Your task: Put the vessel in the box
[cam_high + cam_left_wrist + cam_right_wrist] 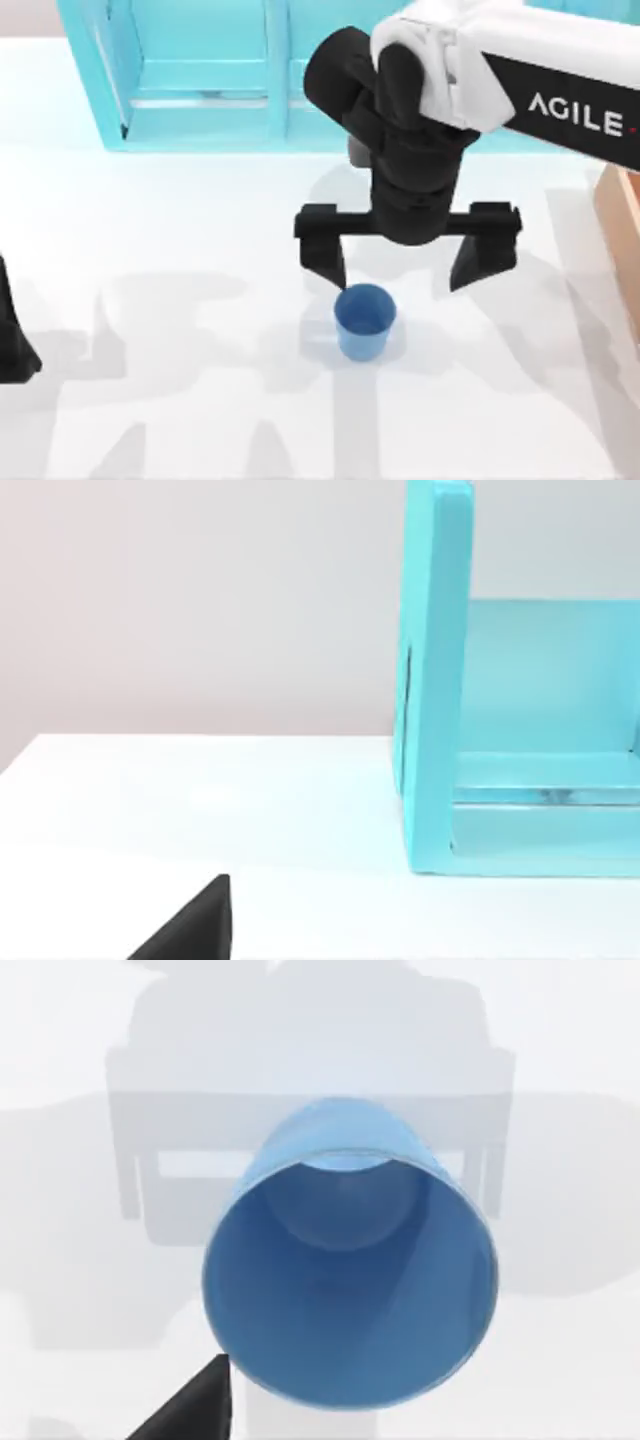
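Note:
The vessel (pixel 365 320) is a small blue cup standing upright on the white table, a little right of centre. My right gripper (pixel 398 283) hangs open just above and behind it, fingers spread wider than the cup and not touching it. In the right wrist view the vessel (pixel 350 1280) sits close below the camera, its open mouth facing up, with one black fingertip (pixel 195 1410) at the edge. The tan box (pixel 622 225) shows as a sliver at the table's right edge. My left arm (pixel 12 340) is parked at the far left edge.
A big cyan shelf unit (pixel 200 70) stands along the back of the table, behind the right arm, and its side wall (pixel 435 680) is in the left wrist view. White table surface lies between the vessel and the box.

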Robot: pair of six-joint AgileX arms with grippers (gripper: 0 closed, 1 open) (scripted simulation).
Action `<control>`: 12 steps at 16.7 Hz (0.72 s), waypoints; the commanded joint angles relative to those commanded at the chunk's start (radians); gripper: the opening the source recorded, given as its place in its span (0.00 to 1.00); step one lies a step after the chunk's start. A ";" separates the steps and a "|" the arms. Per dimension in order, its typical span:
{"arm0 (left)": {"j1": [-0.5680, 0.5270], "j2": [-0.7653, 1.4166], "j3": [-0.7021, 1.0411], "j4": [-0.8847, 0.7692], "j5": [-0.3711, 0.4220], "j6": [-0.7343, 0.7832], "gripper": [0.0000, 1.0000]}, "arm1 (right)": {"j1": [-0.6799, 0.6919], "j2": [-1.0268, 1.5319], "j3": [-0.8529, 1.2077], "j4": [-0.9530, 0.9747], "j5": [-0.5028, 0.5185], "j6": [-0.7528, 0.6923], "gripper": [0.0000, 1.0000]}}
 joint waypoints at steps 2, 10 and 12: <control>0.000 0.000 0.000 0.000 0.000 0.000 1.00 | 0.001 0.019 -0.076 0.106 0.000 0.001 1.00; 0.000 0.000 0.000 0.000 0.000 0.000 1.00 | 0.004 0.049 -0.195 0.247 0.000 0.004 1.00; 0.000 0.000 0.000 0.000 0.000 0.000 1.00 | 0.004 0.049 -0.195 0.247 0.000 0.004 0.85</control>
